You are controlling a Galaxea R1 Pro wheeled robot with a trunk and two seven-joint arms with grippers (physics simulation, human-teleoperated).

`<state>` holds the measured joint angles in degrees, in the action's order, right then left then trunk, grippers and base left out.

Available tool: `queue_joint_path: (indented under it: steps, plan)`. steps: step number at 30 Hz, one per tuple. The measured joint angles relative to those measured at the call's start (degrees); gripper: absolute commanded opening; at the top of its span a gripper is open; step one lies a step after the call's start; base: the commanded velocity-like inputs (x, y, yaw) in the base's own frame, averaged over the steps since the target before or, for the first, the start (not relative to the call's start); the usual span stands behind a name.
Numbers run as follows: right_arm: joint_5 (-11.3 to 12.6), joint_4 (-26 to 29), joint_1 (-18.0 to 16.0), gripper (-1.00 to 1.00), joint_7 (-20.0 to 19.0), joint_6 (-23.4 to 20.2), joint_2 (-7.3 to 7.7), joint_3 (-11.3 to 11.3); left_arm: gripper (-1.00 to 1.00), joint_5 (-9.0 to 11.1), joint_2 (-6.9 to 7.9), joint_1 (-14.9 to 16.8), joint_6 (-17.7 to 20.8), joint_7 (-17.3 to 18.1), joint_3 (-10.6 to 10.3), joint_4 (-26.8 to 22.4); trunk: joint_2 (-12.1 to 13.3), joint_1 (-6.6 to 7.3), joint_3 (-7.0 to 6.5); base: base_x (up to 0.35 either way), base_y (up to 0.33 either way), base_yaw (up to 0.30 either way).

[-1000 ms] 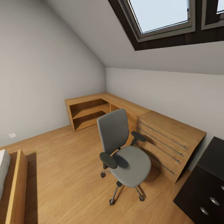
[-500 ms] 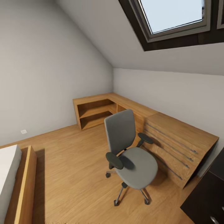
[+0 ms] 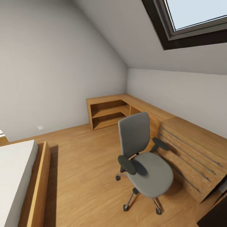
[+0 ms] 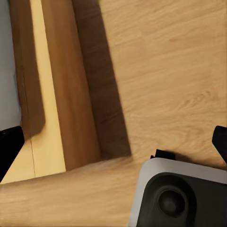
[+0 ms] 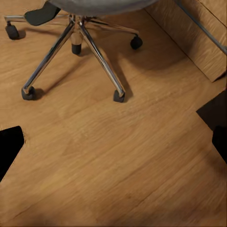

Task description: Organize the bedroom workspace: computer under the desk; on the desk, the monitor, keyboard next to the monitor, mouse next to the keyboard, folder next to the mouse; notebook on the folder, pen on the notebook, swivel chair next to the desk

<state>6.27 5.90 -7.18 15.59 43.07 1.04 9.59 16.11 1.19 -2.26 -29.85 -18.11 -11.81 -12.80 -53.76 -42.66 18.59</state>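
One swivel chair (image 3: 143, 160) lower right, seat bare | oak shelf unit (image 3: 108, 112) centre | bed (image 3: 19, 179) lower left | left end effector (image 4: 113, 142), right end effector (image 5: 113, 139): both spread wide, holding nothing

Attic bedroom w/ home-office corner: sloped grey walls, skylight (image 3: 201, 22), bed (image 3: 19, 176), wood floor (image 3: 85, 164), oak shelf unit (image 3: 108, 112), chair (image 3: 142, 154).
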Motion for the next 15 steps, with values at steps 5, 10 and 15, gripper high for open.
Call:
queue_joint_path:
  steps: [5,10,15]
  plan:
    - [0.0,0.0,0.0,1.0,-0.02,-0.44,0.0,0.0,1.0,0.0,0.0,0.0,0.01,0.01,-0.03,0.01,0.0,0.01,0.12,0.291,0.0,0.26]
    - [0.06,0.0,0.0,1.0,0.03,-0.86,0.0,-0.08,1.0,0.0,0.0,0.0,0.0,0.0,-0.08,0.0,0.0,-0.02,0.19,0.028,0.0,0.27]
    - [0.36,0.03,-0.02,1.0,0.08,-0.84,0.0,-0.19,1.0,0.0,0.0,0.0,0.01,-0.02,-0.05,0.01,0.0,-0.02,0.2,0.004,0.0,0.278]
